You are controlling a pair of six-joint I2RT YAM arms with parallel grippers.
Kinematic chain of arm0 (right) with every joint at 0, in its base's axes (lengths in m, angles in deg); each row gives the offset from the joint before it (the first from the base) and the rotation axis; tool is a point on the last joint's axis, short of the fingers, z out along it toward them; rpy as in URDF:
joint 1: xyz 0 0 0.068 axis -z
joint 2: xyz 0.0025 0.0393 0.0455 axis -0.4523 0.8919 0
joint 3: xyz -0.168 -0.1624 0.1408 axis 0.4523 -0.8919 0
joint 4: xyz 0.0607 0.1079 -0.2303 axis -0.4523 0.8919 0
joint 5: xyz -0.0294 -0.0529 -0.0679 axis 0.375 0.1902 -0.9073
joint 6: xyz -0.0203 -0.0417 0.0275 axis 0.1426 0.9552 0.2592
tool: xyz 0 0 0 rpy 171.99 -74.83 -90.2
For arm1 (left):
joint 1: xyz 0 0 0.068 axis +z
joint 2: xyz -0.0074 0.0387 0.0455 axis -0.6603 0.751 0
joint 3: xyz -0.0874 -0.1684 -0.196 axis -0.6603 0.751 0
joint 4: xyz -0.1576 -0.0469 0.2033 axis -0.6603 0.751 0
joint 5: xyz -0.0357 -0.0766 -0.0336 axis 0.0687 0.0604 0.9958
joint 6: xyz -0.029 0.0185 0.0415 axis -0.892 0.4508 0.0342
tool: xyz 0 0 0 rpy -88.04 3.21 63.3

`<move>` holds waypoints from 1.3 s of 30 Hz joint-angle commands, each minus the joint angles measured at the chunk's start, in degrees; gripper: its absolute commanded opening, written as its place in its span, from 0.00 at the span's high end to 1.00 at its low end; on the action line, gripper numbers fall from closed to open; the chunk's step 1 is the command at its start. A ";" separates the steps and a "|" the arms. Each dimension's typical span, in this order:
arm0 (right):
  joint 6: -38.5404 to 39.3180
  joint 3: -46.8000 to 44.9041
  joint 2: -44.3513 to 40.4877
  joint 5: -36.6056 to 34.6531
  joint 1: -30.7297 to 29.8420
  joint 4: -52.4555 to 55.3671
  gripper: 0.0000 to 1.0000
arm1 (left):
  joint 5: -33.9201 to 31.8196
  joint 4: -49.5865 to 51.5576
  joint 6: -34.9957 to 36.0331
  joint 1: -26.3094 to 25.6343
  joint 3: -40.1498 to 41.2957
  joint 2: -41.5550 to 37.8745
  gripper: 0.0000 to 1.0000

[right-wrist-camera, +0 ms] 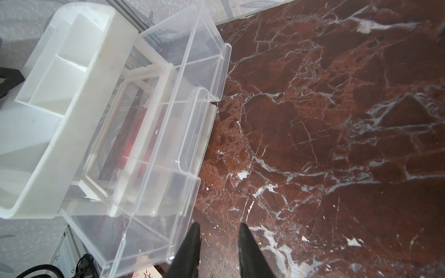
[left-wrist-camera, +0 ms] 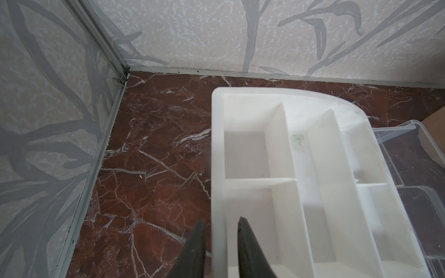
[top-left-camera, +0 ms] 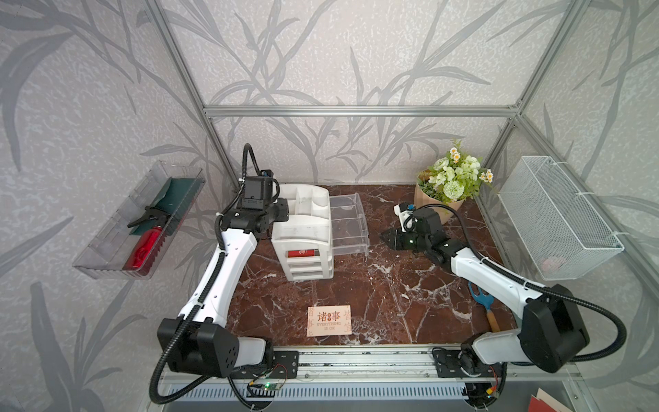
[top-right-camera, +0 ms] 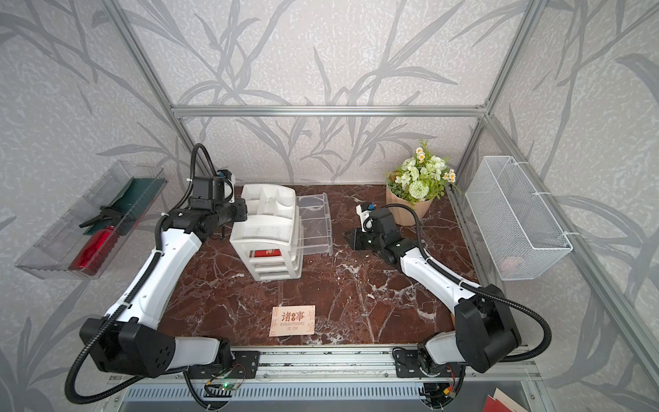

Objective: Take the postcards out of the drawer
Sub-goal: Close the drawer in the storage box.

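A white desk organiser (top-left-camera: pixel 303 228) stands at the back left of the marble table, and its clear drawers (top-left-camera: pixel 351 228) are pulled out to the right. A red postcard (top-left-camera: pixel 302 253) shows through the organiser's front side; it appears as a red patch (right-wrist-camera: pixel 134 137) behind the clear plastic in the right wrist view. A peach postcard (top-left-camera: pixel 329 320) lies flat near the table's front edge. My left gripper (left-wrist-camera: pixel 221 223) straddles the organiser's left wall (left-wrist-camera: pixel 218 168), one finger outside and one inside, with a gap at the inner finger. My right gripper (right-wrist-camera: pixel 219 231) is open and empty, just off the drawer fronts (right-wrist-camera: pixel 187 183).
A paper-wrapped flower bunch (top-left-camera: pixel 451 182) stands at the back right. A white mesh basket (top-left-camera: pixel 556 217) hangs on the right wall. A clear tray (top-left-camera: pixel 117 249) holding a red bottle hangs on the left wall. A blue hand tool (top-left-camera: pixel 483 303) lies under the right arm.
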 commanded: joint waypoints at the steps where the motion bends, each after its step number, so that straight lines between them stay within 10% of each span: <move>1: 1.44 3.81 3.03 2.20 0.67 -1.55 0.73 | 0.68 -0.58 0.50 0.59 0.13 0.72 0.78; 39: -7.43 16.63 19.47 13.26 -2.19 -10.72 0.74 | 1.42 0.01 0.90 0.79 -0.15 3.93 0.93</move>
